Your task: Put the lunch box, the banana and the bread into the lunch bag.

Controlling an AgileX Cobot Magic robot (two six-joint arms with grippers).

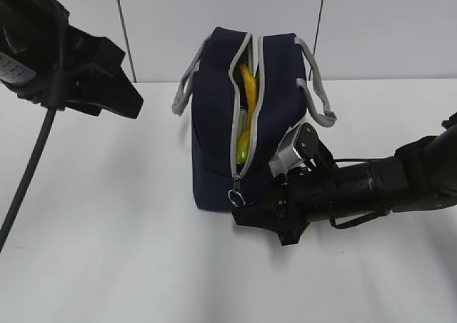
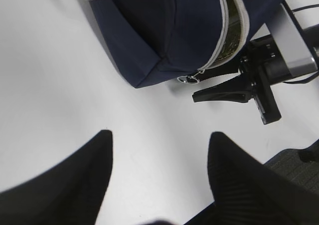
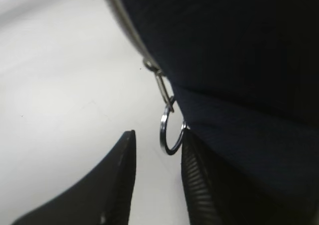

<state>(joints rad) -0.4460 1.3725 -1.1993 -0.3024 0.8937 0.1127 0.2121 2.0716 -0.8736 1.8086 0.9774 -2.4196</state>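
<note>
White table (image 1: pixel 107 251), no readable labels; navy lunch bag (image 1: pixel 214 123) unzipped, banana (image 1: pixel 248 87) inside; right gripper (image 3: pixel 157 182) jaws narrowly apart around ring pull (image 3: pixel 171 133), left gripper (image 2: pixel 159 180) open, empty

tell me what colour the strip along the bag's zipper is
Grey, on the zipper strip of the navy lunch bag; clearest in the exterior view.

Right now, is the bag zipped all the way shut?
No, the lunch bag gapes open along its zipper, and the yellow banana shows inside.
</note>
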